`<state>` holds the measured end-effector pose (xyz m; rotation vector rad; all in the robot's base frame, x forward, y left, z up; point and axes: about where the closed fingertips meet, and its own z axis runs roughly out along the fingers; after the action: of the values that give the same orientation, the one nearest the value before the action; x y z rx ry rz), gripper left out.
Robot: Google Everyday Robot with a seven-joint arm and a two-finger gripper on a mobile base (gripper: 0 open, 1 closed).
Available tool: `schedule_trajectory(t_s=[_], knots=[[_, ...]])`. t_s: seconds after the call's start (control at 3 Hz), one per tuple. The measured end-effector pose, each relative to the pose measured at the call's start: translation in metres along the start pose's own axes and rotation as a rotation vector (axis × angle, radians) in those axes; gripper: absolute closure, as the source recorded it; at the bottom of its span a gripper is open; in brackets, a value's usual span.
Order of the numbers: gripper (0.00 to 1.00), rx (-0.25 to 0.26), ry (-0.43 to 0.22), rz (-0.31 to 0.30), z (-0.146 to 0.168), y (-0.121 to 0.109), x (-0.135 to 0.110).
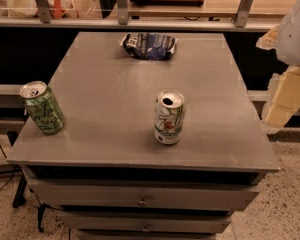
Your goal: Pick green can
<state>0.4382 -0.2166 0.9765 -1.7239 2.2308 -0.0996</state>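
The seemingly light, dentable green aluminium can (42, 107) by the tabletop's (140, 74) left edge suited a mid-body grasp, while the pale gripper (285, 96), openness unclear, hung beyond the right edge.

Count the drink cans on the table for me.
2. The green can sits at the table's left edge; the white can with green stripes stands near the middle. The gripper is beyond the table's right side. No other can shows.

Cans: two, one green can (42, 108) and one white can (169, 117). Bags: one bag (149, 45). Grippers: one gripper (284, 101), beyond the right edge of the bench (115, 84).
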Motion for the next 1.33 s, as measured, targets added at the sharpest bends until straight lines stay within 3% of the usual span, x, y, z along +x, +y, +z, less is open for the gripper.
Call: schedule_trajectory(t_s=[0.33, 0.67, 1.33], knots=[[0.00, 0.002, -0.002, 0.001, -0.001, 0.000, 0.000], [0.00, -0.027, -0.048, -0.069, -0.001, 0.005, -0.025], [0.00, -0.127, -0.190, -0.258, 0.000, 0.035, -0.122]])
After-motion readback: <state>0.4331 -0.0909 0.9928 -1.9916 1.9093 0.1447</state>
